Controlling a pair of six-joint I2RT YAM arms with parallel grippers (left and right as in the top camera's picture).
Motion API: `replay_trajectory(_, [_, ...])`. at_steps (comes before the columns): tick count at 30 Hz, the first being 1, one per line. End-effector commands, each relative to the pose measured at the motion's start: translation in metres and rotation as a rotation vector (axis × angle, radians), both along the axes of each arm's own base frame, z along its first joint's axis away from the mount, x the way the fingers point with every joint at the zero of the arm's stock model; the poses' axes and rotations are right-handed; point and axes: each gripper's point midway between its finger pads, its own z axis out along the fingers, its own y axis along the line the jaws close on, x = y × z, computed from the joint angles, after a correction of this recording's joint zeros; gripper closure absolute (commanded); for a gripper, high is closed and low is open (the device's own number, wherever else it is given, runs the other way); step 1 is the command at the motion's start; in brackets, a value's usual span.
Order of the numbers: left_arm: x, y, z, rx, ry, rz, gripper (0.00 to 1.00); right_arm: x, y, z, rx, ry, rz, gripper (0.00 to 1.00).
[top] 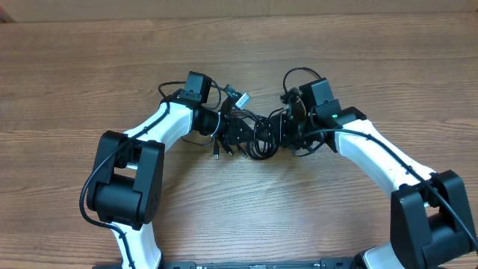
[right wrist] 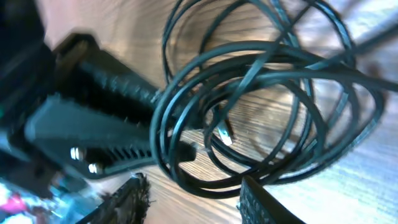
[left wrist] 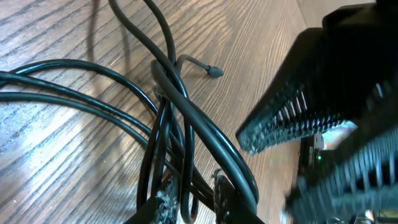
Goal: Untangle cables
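Both arms meet at the cables (top: 252,134), a black knot in the middle of the table (top: 358,52). The right gripper (right wrist: 193,196) stands with jaws apart, loops just ahead. The left gripper (left wrist: 189,208) has strands between its fingers (left wrist: 155,210); clamped or slack, I cannot tell. Barely begun, I'd say: next, pinch one strand and draw it outward.

The left arm (top: 160,127) and right arm (top: 373,153) bend inward, wrists low, tips facing each other closely. The right gripper (right wrist: 193,196) has its jaws parted; the left gripper (left wrist: 189,208) stands narrow, grip unclear.
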Motion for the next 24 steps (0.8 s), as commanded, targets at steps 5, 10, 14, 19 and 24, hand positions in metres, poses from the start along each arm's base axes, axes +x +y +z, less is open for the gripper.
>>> replay_trajectory(5, [0.0,-0.002,-0.004,-0.006,0.088,0.046,0.79,0.001,-0.001,0.0,-0.055,-0.178,0.161,0.41])
replay_trajectory(10, [0.002,-0.003,-0.003,-0.004,0.148,0.091,0.78,0.003,-0.008,0.016,0.022,-0.265,0.258,0.58])
replay_trajectory(14, [0.003,-0.003,-0.003,-0.003,0.169,0.103,0.77,-0.017,-0.002,0.007,0.058,-0.341,0.406,0.51])
replay_trajectory(19, [0.005,-0.004,-0.002,-0.006,0.179,0.117,0.75,-0.033,0.011,-0.011,0.152,-0.425,0.456,0.49])
replay_trajectory(24, [0.005,-0.004,-0.002,-0.005,0.19,0.124,0.75,-0.031,0.018,-0.013,0.187,-0.548,0.475,0.5])
